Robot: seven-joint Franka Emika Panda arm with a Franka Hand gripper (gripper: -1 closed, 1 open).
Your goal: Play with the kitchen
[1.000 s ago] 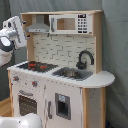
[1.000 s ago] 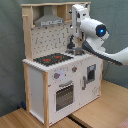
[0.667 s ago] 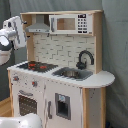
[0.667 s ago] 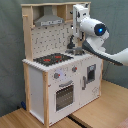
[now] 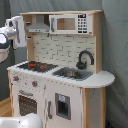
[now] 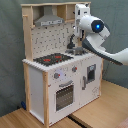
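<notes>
The end effector (image 6: 79,22) hangs at the upper part of the kitchen (image 6: 60,65), level with the top shelf in the second exterior view. In the first exterior view it appears at the picture's left edge, beside the grey hood (image 5: 38,27). Whether its fingers are open or closed cannot be told from either view.

The arm (image 6: 102,47) reaches in from the second exterior view's right, crossing in front of the sink side of the kitchen.

The kitchen stands upright on a wooden floor (image 6: 95,112), its long axis vertical. The black hob (image 5: 36,65) with red rings and the sink (image 5: 71,74) with the black faucet (image 5: 85,59) sit on the kitchen's own worktop (image 5: 102,78). The knobs (image 6: 57,76) and the oven door (image 6: 64,96) are on the front face beneath the hob.

Judged from these views, every operable part except the microwave lies below the end effector. The coming move therefore calls for a descent only if it goes toward the worktop or front face. The hood appears nearest; contact with it is a risk.
</notes>
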